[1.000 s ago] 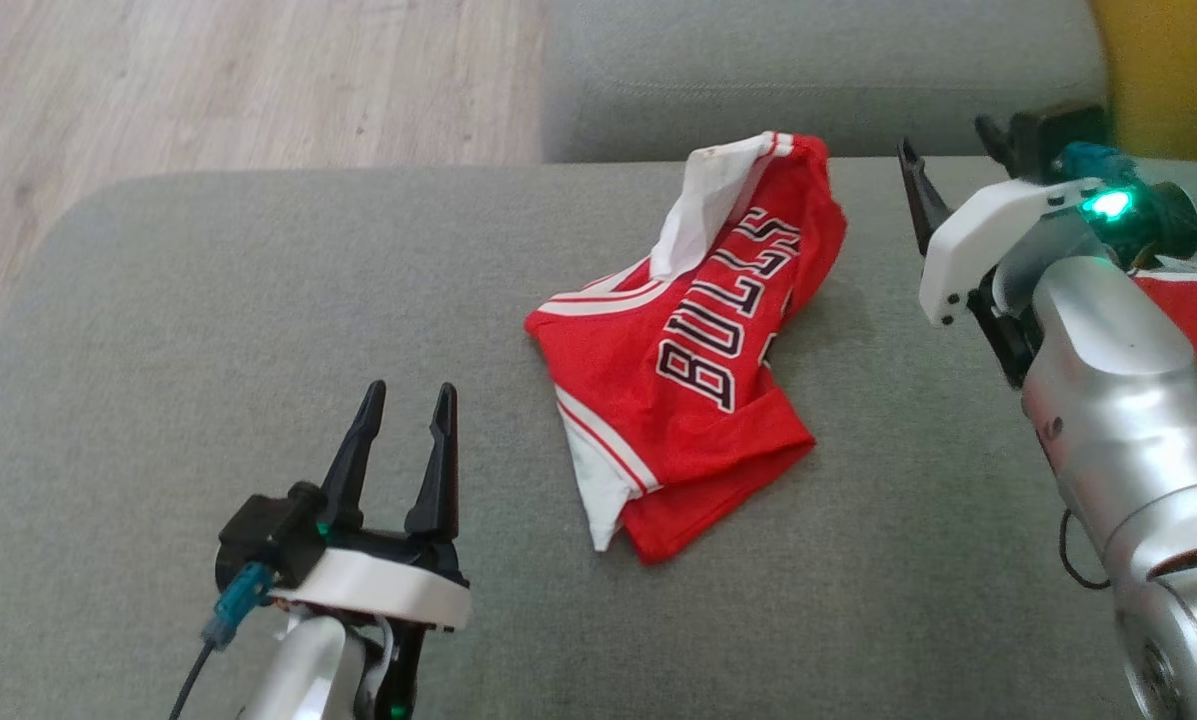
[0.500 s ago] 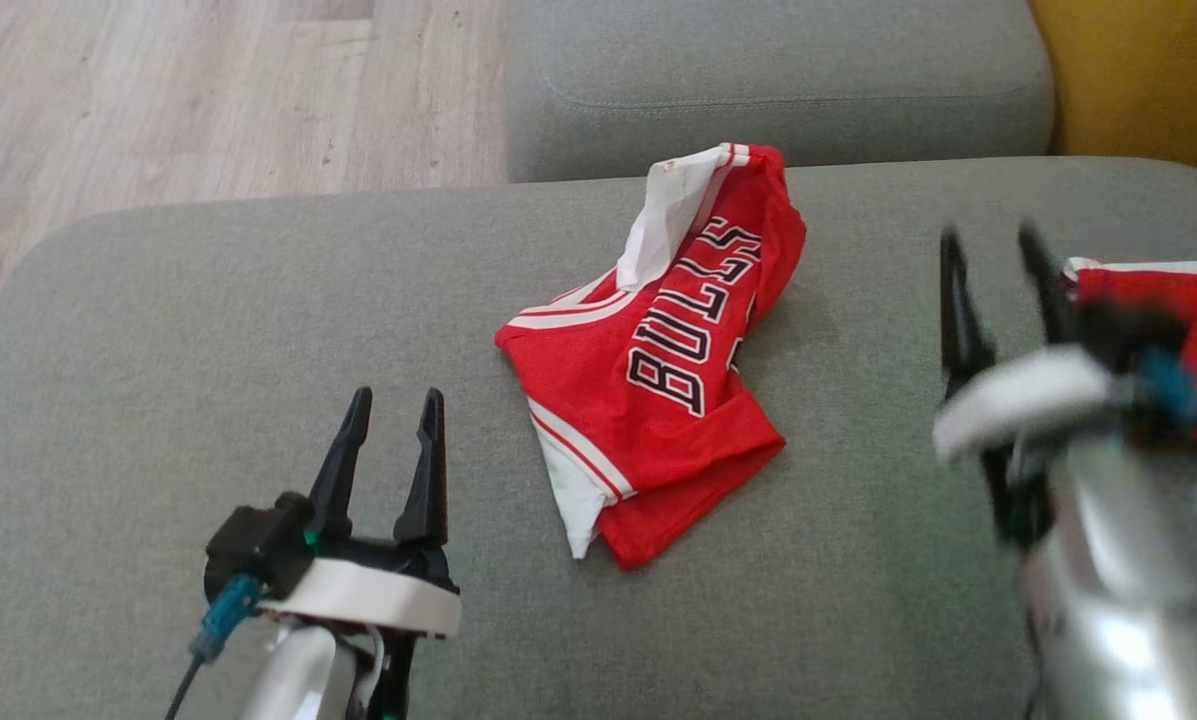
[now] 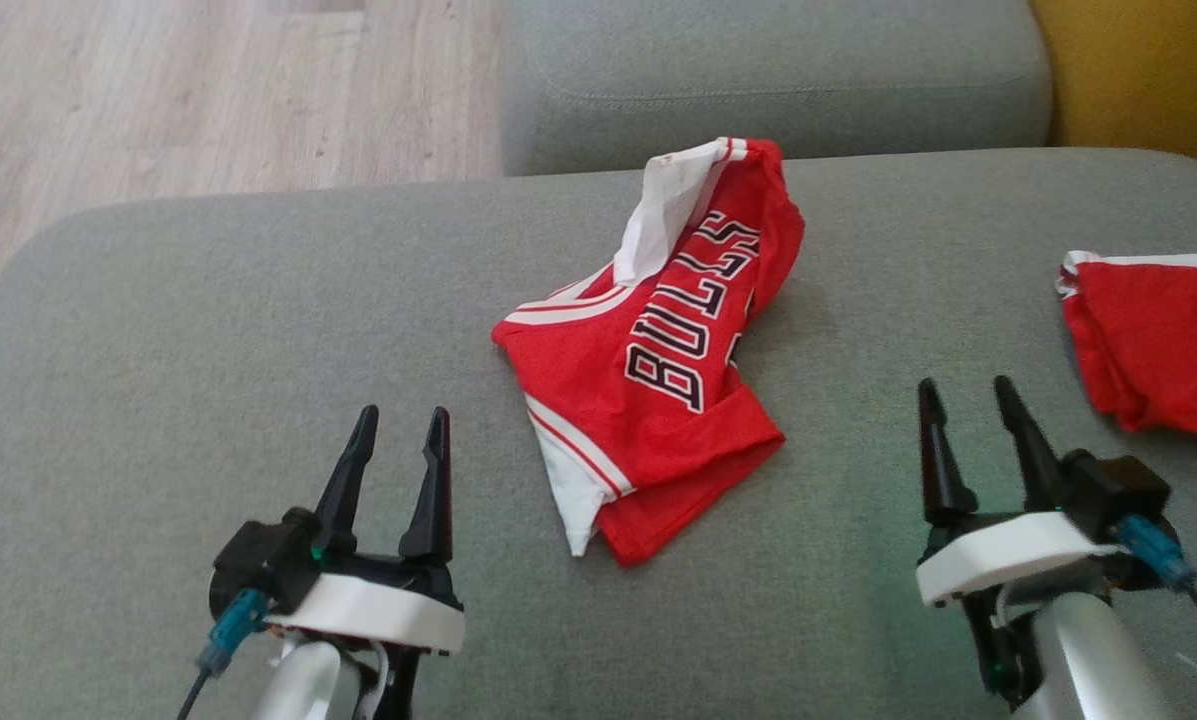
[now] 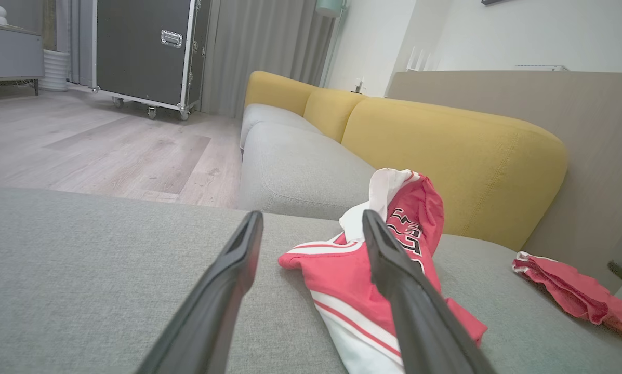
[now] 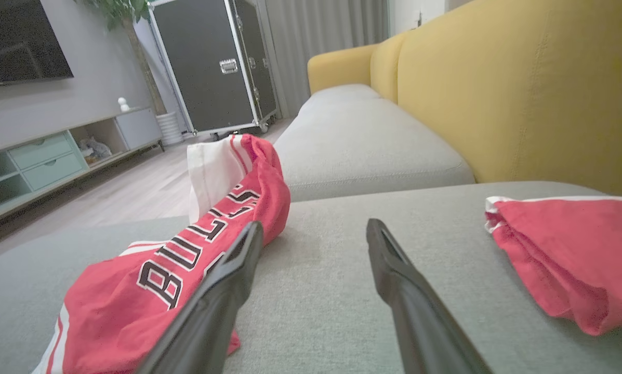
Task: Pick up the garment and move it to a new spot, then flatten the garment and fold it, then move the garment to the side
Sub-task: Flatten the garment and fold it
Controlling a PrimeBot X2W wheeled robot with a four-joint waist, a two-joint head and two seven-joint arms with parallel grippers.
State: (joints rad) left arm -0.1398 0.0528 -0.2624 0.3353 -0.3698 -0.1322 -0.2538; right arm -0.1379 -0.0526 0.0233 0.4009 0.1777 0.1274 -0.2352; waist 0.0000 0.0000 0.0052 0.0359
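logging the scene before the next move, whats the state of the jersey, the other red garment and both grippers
Bulls jersey: crumpled, not flattened, lying on the grey cushion, white-lined end standing up, not held.
Second red garment: loosely bunched at the cushion's right side, not held.
Left gripper: fingers open, empty, apart from the jersey.
Right gripper: fingers open, empty, between the two garments, touching neither.

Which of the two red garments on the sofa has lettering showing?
The crumpled jersey mid-cushion: it shows black-and-white BULLS lettering. The other red garment, at the head view's right edge, shows none.
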